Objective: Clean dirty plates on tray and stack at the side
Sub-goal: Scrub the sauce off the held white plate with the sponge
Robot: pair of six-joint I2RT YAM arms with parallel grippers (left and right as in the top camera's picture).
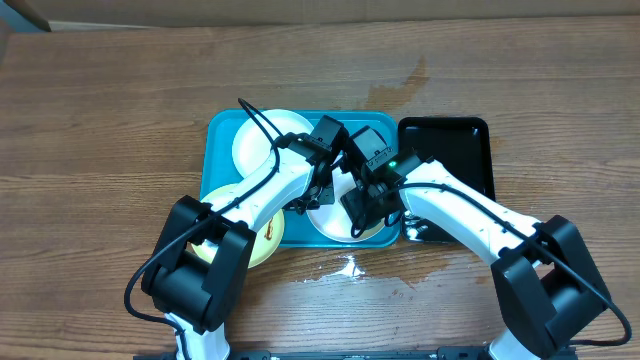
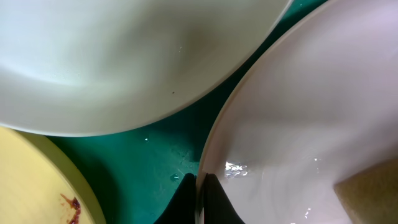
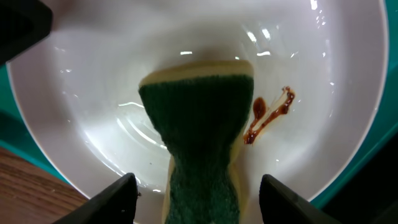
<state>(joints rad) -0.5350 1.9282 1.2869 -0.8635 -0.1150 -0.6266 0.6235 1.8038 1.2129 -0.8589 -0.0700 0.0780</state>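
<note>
Right pincer (image 3: pixel 199 199) open around sponge (image 3: pixel 199 124), sponge end on white plate (image 3: pixel 81 93), just beside brown smear (image 3: pixel 267 115). Left pincer (image 2: pixel 200 194) pinching same plate's rim, steadying it. Plate sits in tray (image 1: pixel 222 135), near-right corner. Suggest: grip sponge, sweep sideways across smear, light downforce, hold rim grip firm so plate doesn't skate on wet tray.

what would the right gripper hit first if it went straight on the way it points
The white plate: the sponge between the right gripper's open fingers lies loose on it, beside a brown smear.
</note>
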